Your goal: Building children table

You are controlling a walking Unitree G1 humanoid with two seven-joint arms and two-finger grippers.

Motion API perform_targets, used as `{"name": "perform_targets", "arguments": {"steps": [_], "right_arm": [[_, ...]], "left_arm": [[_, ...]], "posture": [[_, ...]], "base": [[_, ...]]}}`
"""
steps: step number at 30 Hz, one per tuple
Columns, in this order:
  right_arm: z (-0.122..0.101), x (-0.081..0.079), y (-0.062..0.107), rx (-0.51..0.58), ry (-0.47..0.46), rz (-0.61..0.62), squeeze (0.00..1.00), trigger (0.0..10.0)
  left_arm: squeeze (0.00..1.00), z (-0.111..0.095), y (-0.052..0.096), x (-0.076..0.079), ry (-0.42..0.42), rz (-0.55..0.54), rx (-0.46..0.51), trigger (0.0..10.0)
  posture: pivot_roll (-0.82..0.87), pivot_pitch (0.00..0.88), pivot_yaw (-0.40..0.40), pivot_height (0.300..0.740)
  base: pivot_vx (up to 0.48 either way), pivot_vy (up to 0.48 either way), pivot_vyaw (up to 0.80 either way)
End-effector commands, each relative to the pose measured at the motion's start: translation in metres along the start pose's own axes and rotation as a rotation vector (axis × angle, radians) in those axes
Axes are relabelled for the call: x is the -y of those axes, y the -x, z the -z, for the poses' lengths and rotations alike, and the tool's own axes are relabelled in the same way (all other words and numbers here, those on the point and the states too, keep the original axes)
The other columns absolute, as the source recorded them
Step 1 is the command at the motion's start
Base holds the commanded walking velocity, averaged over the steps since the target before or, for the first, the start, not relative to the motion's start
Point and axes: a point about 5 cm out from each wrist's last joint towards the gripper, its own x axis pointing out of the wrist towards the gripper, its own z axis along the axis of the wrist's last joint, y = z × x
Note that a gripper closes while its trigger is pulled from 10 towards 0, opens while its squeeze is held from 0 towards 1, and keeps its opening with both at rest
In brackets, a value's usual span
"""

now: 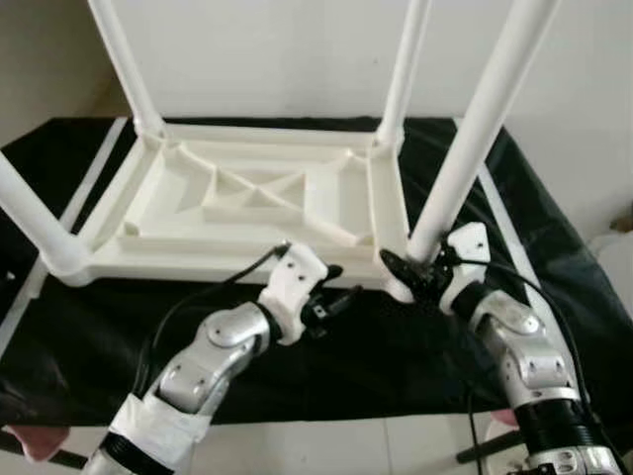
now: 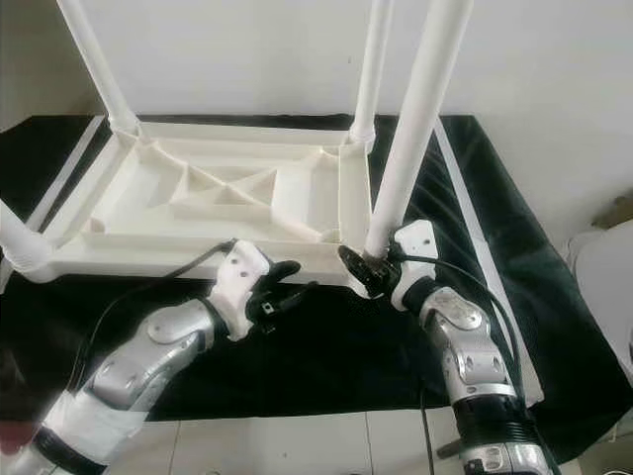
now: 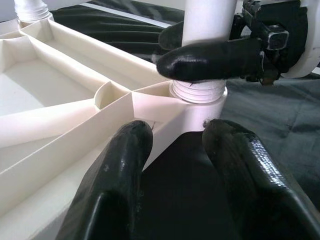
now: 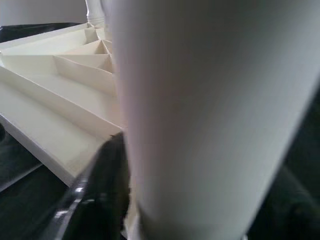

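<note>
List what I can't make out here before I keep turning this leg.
- Leg tops: cut off by the upper edge in both eye views.
- Leg just above the threads: hidden by the right gripper in the left wrist view.
- Right wrist view: leg too close, blurred.
- Left gripper: contact with the tabletop unclear.

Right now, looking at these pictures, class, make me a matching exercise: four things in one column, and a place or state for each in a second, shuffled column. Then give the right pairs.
Things
1. near right table leg
2. left gripper
3. right gripper
4. black cloth

States
A. spread under the upturned tabletop
B. jaws around the base of a leg
C. stands in a corner socket
D. jaws apart, just before the tabletop's near edge

Pairs: 1-C, 2-D, 3-B, 4-A
</note>
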Motion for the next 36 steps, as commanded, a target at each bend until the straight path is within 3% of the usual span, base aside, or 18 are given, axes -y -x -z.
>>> {"name": "perform_targets", "arguments": {"steps": [1,5,6,15,20,25,32,36], "right_arm": [[0.008,-0.004,0.000,-0.016,-0.023,-0.029,0.00,0.0],[0.010,-0.001,0.004,-0.015,-0.056,0.003,0.00,0.0],[0.011,-0.002,0.006,-0.010,-0.079,0.031,0.00,10.0],[0.010,-0.002,0.009,0.027,-0.087,0.112,0.00,10.0],[0.012,-0.005,0.014,0.033,-0.053,0.280,0.00,10.0],[0.012,-0.010,0.018,0.038,-0.083,0.393,0.00,10.0],[0.017,-0.017,0.026,0.003,-0.097,0.637,0.00,10.0],[0.017,-0.018,0.033,-0.016,-0.137,0.897,0.00,10.0]], "left_arm": [[0.00,0.001,0.003,0.006,0.005,0.126,-0.012,10.0],[0.00,0.002,0.004,0.006,0.014,0.117,-0.013,10.0],[0.00,0.003,0.006,0.007,0.020,0.114,-0.016,10.0],[0.00,0.005,0.006,0.009,0.028,0.110,-0.016,10.0],[0.00,0.006,0.005,0.015,0.044,0.094,-0.007,10.0],[0.00,0.007,0.005,0.017,0.035,0.090,-0.005,10.0],[0.00,0.007,0.004,0.015,0.037,0.076,-0.008,10.0],[0.00,0.003,0.001,0.010,-0.014,0.036,0.002,10.0]], "posture": [[-0.12,0.142,0.035,0.740],[-0.11,0.147,0.029,0.740],[-0.12,0.157,0.030,0.740],[-0.13,0.162,0.021,0.740],[-0.13,0.157,0.006,0.740],[-0.12,0.155,-0.001,0.740],[-0.13,0.142,-0.007,0.740],[-0.12,0.143,-0.014,0.740]], "base": [[0.000,0.000,0.00],[0.000,0.000,0.00],[0.000,0.000,0.00],[0.000,0.000,0.00],[0.000,0.000,0.00],[0.000,0.000,0.00],[0.000,0.000,0.00],[0.000,0.000,0.00]]}}
